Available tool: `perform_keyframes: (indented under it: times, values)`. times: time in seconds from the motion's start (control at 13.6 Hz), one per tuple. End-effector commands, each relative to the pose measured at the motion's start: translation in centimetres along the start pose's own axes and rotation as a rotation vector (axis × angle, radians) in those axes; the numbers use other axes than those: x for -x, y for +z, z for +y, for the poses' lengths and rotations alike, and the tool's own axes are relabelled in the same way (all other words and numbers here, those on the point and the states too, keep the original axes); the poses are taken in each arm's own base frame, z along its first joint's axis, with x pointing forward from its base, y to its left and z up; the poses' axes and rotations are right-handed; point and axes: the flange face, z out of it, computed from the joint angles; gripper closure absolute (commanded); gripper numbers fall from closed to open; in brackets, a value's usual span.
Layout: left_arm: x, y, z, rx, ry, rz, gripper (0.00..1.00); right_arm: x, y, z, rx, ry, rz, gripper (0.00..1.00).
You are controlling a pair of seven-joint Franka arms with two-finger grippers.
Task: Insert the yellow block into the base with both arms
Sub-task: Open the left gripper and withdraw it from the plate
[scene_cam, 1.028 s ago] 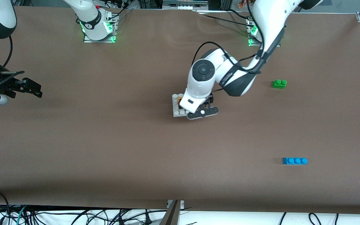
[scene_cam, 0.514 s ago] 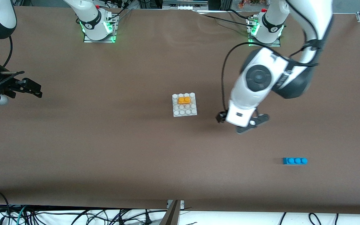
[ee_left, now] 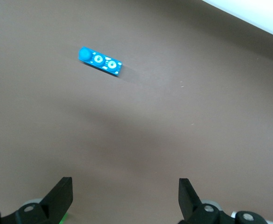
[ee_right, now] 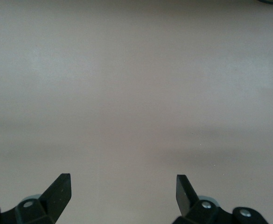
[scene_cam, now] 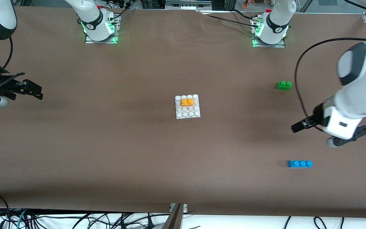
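Observation:
The yellow block (scene_cam: 187,102) sits pressed onto the studs of the white base (scene_cam: 188,114) in the middle of the table, with no gripper touching it. My left gripper (scene_cam: 300,126) hangs open and empty over bare table toward the left arm's end, well away from the base. In the left wrist view its fingers (ee_left: 126,191) stand wide apart over brown table. My right gripper (scene_cam: 33,90) waits open and empty at the right arm's end of the table. The right wrist view shows its fingers (ee_right: 123,186) spread over bare table.
A green two-stud brick (scene_cam: 284,85) lies toward the left arm's end, farther from the front camera than the left gripper. A blue three-stud brick (scene_cam: 300,163) lies nearer to that camera, and the blue brick (ee_left: 100,61) shows in the left wrist view too.
My left gripper has risen off the base and swung toward the left arm's end, leaving the yellow block on the base. The right arm has not moved.

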Motion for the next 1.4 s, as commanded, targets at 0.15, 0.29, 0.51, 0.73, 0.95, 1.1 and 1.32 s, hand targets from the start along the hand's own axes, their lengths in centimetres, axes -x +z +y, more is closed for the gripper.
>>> perform_keyframes:
  times: [0.15,0.29,0.51,0.73,0.95,1.1,1.32]
  values:
    - [-0.5,-4.6,-7.9,0.069,0.119,-0.006,0.0,0.0,-0.5,0.1,0.011,0.008,-0.003,0.0]
    - [0.0,-6.0,-10.4,0.08,0.148,-0.029,0.0,0.0,-0.5,0.1,0.012,0.008,-0.003,0.0]
    - [2.6,-9.4,-12.3,0.068,0.173,-0.05,0.0,0.0,-0.5,-0.1,0.011,0.006,-0.003,0.0]
    - [6.1,-11.9,-12.8,0.044,0.178,-0.061,0.0,0.0,-0.5,-0.1,0.011,0.006,-0.002,0.0]
    - [7.1,-12.5,-12.5,0.02,0.178,-0.069,0.0,0.0,-0.5,-0.1,0.011,0.006,-0.002,0.0]
    - [6.6,-12.2,-12.1,0.022,0.194,-0.057,0.0,0.0,-0.4,-0.1,0.011,0.006,-0.005,0.0]
    - [6.2,-11.9,-11.8,0.022,0.197,-0.061,0.0,0.0,-0.5,-0.1,0.011,0.006,-0.003,0.0]
